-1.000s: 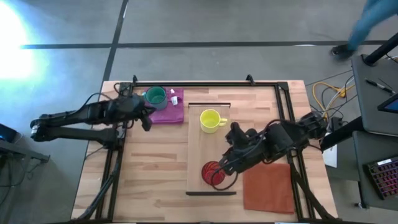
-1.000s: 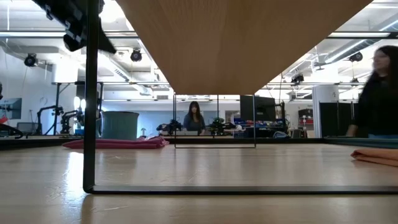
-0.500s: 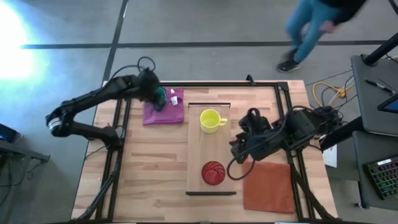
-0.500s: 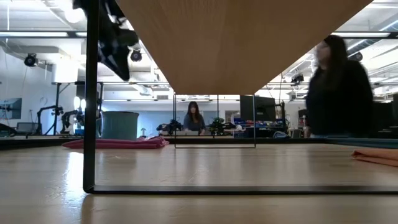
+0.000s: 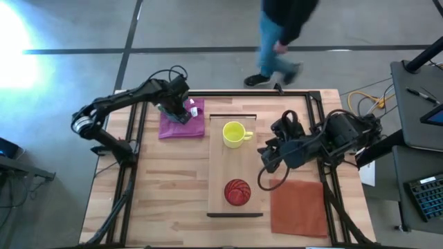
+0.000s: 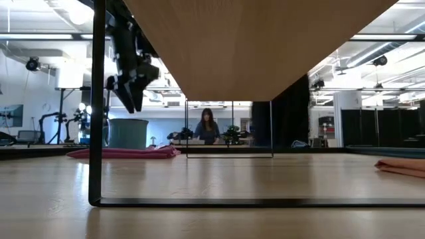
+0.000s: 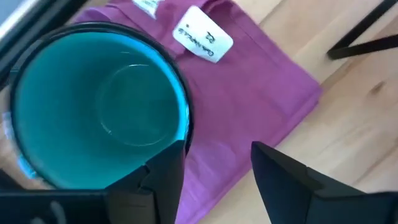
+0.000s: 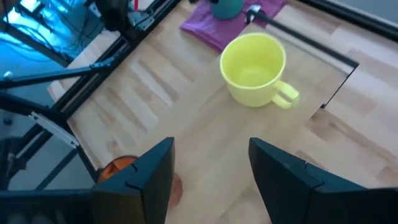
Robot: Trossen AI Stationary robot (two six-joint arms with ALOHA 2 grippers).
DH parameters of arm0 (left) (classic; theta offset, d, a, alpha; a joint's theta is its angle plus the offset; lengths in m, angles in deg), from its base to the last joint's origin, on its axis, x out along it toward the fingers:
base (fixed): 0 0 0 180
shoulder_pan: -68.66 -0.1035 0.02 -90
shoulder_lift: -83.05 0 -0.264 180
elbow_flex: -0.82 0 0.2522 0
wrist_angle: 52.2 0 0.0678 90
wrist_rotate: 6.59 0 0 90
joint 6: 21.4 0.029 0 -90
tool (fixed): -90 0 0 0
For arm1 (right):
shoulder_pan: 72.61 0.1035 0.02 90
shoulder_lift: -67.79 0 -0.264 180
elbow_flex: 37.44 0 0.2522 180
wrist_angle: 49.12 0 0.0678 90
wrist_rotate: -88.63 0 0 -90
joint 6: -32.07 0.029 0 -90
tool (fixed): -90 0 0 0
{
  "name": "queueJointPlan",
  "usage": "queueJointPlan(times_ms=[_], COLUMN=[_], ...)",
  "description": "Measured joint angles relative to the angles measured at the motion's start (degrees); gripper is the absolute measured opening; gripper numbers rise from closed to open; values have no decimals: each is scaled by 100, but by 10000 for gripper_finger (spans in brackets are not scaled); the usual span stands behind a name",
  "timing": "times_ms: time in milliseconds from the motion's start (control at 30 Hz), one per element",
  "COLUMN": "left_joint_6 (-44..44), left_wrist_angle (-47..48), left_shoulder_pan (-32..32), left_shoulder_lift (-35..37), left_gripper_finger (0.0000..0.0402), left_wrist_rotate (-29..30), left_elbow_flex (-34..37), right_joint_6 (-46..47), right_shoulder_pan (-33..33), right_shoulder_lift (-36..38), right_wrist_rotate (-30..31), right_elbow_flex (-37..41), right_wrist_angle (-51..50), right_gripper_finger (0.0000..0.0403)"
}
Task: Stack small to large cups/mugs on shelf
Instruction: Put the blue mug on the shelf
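Observation:
The teal-green mug (image 7: 99, 106) stands upright on the magenta cloth (image 7: 249, 93) at the table's far left. My left gripper (image 6: 129, 106) hangs open just above it, and its fingers (image 7: 168, 174) show beside the mug's rim. The shelf (image 5: 235, 166) is a raised light-wood board. On it stand the yellow mug (image 5: 235, 133) at the far end and the red-orange cup (image 5: 237, 192) near the front. My right gripper (image 5: 266, 155) is open and holds nothing, above the shelf's right edge between those two.
An orange-red cloth (image 5: 297, 207) lies at the near right of the table. The shelf's dark leg frame (image 6: 96, 99) stands on the tabletop. Loose cables (image 5: 360, 104) lie off the right edge. A person (image 5: 280, 34) walks past beyond the far edge.
My left gripper has swung from the table's left side toward the far edge and now hangs over the teal-green mug. My right gripper has drawn back from the red-orange cup, up and toward the far right. The cup stays on the shelf.

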Motion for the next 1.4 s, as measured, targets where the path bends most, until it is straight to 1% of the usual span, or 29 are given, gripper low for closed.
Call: queueJointPlan(times_ms=[100, 267, 333, 400, 467, 533, 667, 733, 900, 1000, 1133, 1267, 1400], left_joint_6=[112, 456, 555, 645, 670, 685, 828, 841, 978, 995, 1079, 1073, 832], left_wrist_angle=[-36, -123, -137, -134, -137, -143, -173, -176, -176, -132, 68, 443, 929], left_shoulder_pan=[-2, -4, -4, -4, -4, -4, -4, -4, -4, -2, 16, 111, 450], left_shoulder_lift=[-238, -581, -710, -805, -864, -873, -804, -760, -641, -487, -208, 153, 626], left_gripper_finger=[171, 171, 169, 157, 136, 105, 27, 11, 6, 4, 3, 2, 2], left_wrist_rotate=[230, 697, 727, 720, 689, 682, 685, 747, 786, 695, 718, 784, 781], left_elbow_flex=[1, -7, -2, -11, -35, -37, -31, -38, -41, -37, -108, -141, -301], right_joint_6=[0, -33, -44, -42, -43, -29, -10, 1, 44, 44, 46, 18, 17], right_shoulder_pan=[-2, 0, 0, 0, 0, 0, 0, 0, 0, 0, 0, 0, -24], right_shoulder_lift=[46, 64, 64, 64, 64, 64, 64, 64, 64, 62, 62, 62, 62], right_wrist_rotate=[132, 145, 172, 243, 279, 285, 290, 296, 339, 342, 342, 374, 386], right_elbow_flex=[0, 2, 7, 9, 9, 9, 9, 9, 9, 9, 9, 9, 9], right_wrist_angle=[0, 0, 0, 0, 0, 0, 0, 0, 0, 0, 0, 0, 0], right_gripper_finger=[199, 199, 199, 199, 199, 198, 198, 198, 199, 198, 198, 198, 198])
